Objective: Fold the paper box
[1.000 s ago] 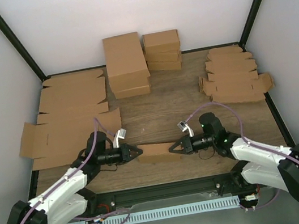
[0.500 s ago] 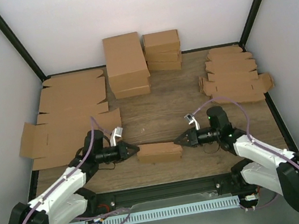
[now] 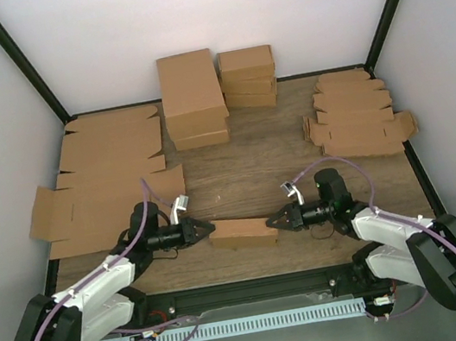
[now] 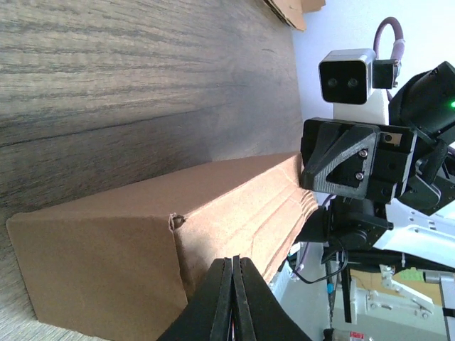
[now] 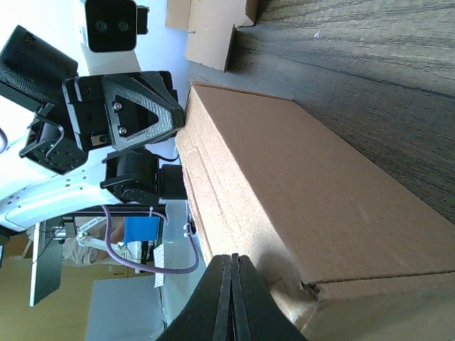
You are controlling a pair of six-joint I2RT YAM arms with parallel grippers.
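Note:
The paper box (image 3: 243, 232) lies as a closed oblong brown carton on the wooden table near the front edge, between the two arms. My left gripper (image 3: 209, 226) is shut, its tip at the box's left end. My right gripper (image 3: 270, 220) is shut too, its tip at the right end. In the left wrist view the shut left gripper (image 4: 233, 264) points at the paper box (image 4: 142, 241) close to its near corner. The right wrist view shows the shut right gripper (image 5: 232, 261) against the paper box (image 5: 298, 192) by its lower edge. Neither holds anything.
Large flat cardboard sheets (image 3: 107, 178) lie at the left. Two stacks of folded brown boxes (image 3: 192, 98) (image 3: 248, 77) stand at the back centre. A pile of small flat die-cut blanks (image 3: 357, 114) sits at the back right. Black frame posts border the table.
The right gripper drew back from the box's right end and has returned to it. The left gripper stayed at the left end. The box sits in much the same place.

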